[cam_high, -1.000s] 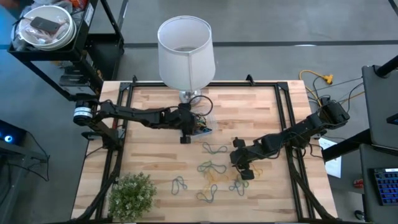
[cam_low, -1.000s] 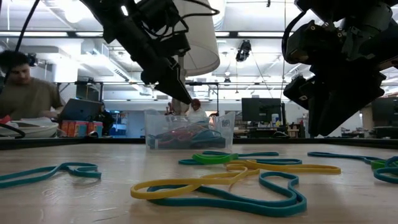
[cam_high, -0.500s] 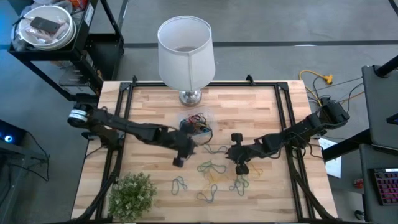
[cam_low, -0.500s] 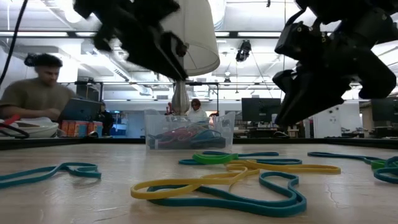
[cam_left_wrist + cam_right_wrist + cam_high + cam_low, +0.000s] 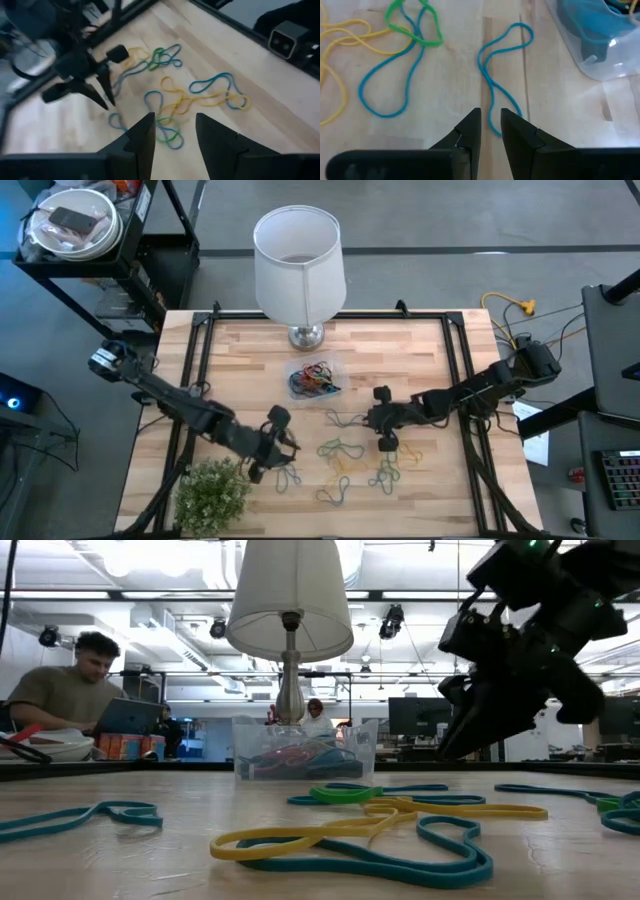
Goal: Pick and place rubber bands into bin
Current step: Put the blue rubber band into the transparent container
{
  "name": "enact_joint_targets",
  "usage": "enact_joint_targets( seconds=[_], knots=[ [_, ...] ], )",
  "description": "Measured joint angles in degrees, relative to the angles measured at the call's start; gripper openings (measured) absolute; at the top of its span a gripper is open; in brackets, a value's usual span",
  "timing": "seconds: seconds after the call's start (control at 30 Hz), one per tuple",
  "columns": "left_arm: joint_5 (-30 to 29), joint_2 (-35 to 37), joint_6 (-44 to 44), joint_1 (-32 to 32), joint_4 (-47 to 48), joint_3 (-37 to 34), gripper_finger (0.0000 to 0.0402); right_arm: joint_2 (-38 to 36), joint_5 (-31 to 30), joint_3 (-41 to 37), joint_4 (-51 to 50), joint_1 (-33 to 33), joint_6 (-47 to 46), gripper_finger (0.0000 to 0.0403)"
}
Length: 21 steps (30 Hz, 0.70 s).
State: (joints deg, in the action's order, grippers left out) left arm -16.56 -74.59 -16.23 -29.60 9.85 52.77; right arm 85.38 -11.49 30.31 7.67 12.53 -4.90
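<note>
Wooden surface (image 5: pixel 420 350), clear bin (image 5: pixel 315 380) of rubber bands mid-surface before the lamp (image 5: pixel 298 265), loose rubber bands (image 5: pixel 345 460) toward the near edge, left gripper (image 5: pixel 282 452) jaws apart and empty, right gripper (image 5: pixel 388 445) jaws slightly apart, empty, left arm cut from low view.

My two arms are dark, slim and jointed, trailing black cables. The left tool (image 5: pixel 172 137) and right tool (image 5: pixel 490 131) end in black wedge fingers, seemingly matte plastic.
</note>
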Motion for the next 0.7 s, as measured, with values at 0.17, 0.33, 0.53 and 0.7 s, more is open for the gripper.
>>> enact_joint_targets(
  seconds=[0.17, 0.33, 0.53, 0.7],
  knots=[
    [-6.3, 0.2, -0.9, -3.0, -0.3, -0.3, 0.0125, 0.0, 4.2, -1.8, 6.6, -3.3, 1.6, 0.0068],
    [-6.5, 0.2, -0.9, -3.2, -0.3, -0.5, 0.0125, 0.0, 7.3, -2.4, 9.3, -4.9, 3.5, 0.0068],
    [-6.7, 0.2, -0.8, -3.1, -0.4, -0.7, 0.0125, 1.9, 7.5, -2.4, 14.6, -5.1, 6.3, 0.0068],
    [-6.7, 0.2, -0.8, -3.1, -0.4, -0.7, 0.0125, 9.6, 8.5, 0.3, 17.5, -5.1, 9.9, 0.0068]
  ],
)
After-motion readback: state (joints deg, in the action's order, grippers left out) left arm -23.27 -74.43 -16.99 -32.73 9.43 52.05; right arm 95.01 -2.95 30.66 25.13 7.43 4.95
